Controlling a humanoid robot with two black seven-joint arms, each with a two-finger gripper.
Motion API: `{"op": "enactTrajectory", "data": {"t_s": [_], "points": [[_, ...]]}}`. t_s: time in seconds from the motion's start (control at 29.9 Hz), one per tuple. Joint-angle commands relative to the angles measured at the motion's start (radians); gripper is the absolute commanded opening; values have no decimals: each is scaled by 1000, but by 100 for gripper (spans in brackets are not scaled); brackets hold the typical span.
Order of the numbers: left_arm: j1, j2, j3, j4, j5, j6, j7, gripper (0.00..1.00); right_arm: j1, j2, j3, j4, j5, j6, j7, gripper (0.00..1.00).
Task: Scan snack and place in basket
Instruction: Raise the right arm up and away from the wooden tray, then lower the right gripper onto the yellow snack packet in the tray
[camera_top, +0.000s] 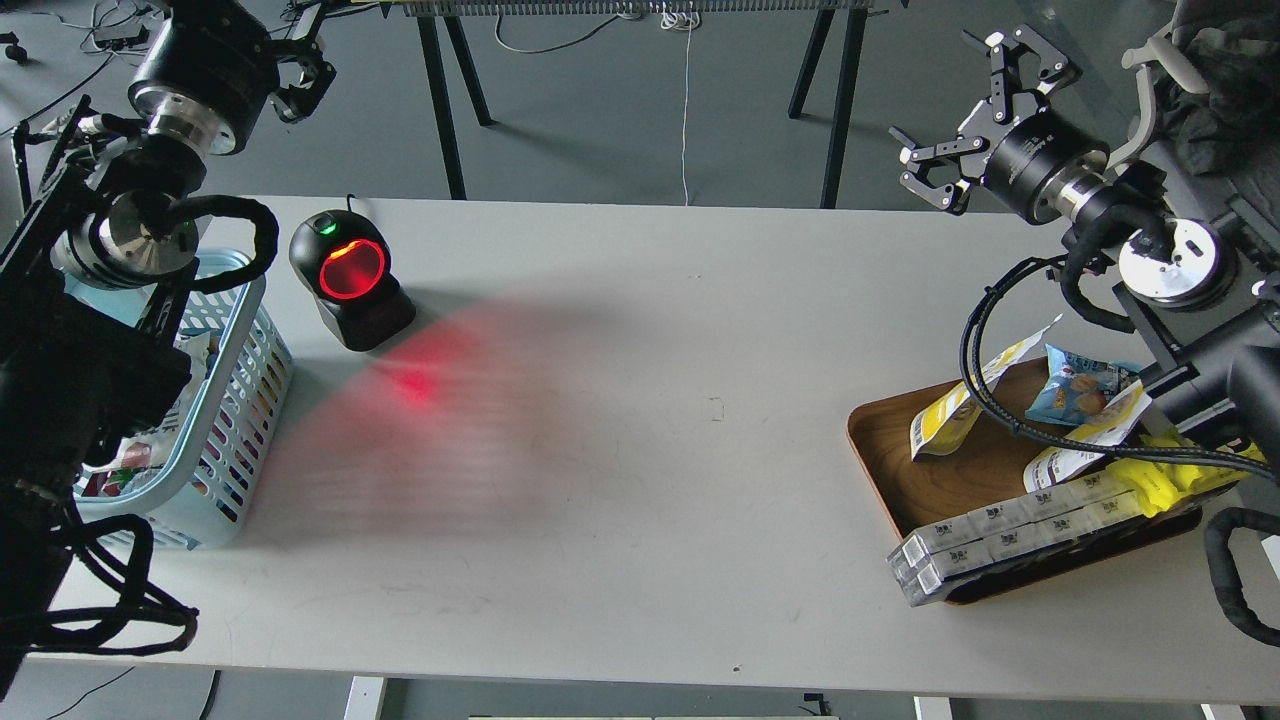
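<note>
**user_a:** Closest thing to the camera is that bundle of black cables in the lower left of the frame, hanging off the left arm. Just above it sits the basket, light blue with slotted sides, at the left edge of the white table. The arm covers most of it, but some packaging shows inside, red and white stuff.

**user_b:** Where's the snack though?

**user_a:** Right side of the frame, on the brown wooden tray. The snack is the white-and-yellow pouch leaning at the tray's upper left part, tilted, with a black cable crossing in front of it. A light-blue bag lies just beside it to the right, a yellow pack further right, and a row of clear boxed packs runs along the tray's lower edge.

**user_b:** Grippers?

**user_a:** Right gripper is in the upper right of the frame, off past the table's far edge, fingers spread wide, holding nothing. Left gripper is in the upper left, dark and partly hidden behind the wrist, so I can't tell how open it is.

**user_b:** And the scanner?

**user_a:** Black scanner stands upper left of centre, near the basket, window glowing red and throwing a red patch on the table.
</note>
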Motion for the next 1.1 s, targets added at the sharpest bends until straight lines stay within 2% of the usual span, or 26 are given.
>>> {"op": "enactTrajectory", "data": {"t_s": [0.0, 0.2, 0.43, 0.5, 0.67, 0.77, 0.9, 1.07], "points": [[3, 1, 0, -2, 1, -2, -1, 100, 93, -53, -133, 24, 0, -4, -3, 99], [4, 3, -1, -6, -1, -5, 1, 100, 280, -193, -403, 142, -2, -5, -4, 99], [6, 1, -1, -6, -1, -5, -1, 100, 588, -447, -820, 445, -8, -5, -46, 99], [7, 0, 0, -6, -1, -5, -1, 100, 674, -512, -921, 542, -3, -5, -84, 99], [13, -5, 0, -8, -1, -5, -1, 100, 859, -679, -1135, 755, -15, -7, -240, 99], [13, -5, 0, -8, -1, -5, -1, 100, 920, -765, -1224, 860, -20, -18, -306, 99], [15, -6, 0, -8, -1, -5, -1, 100, 928, -856, -1269, 906, -55, -39, -314, 99], [15, -6, 0, -8, -1, -5, -1, 100, 926, -879, -1373, 935, -61, -82, -314, 99]]}}
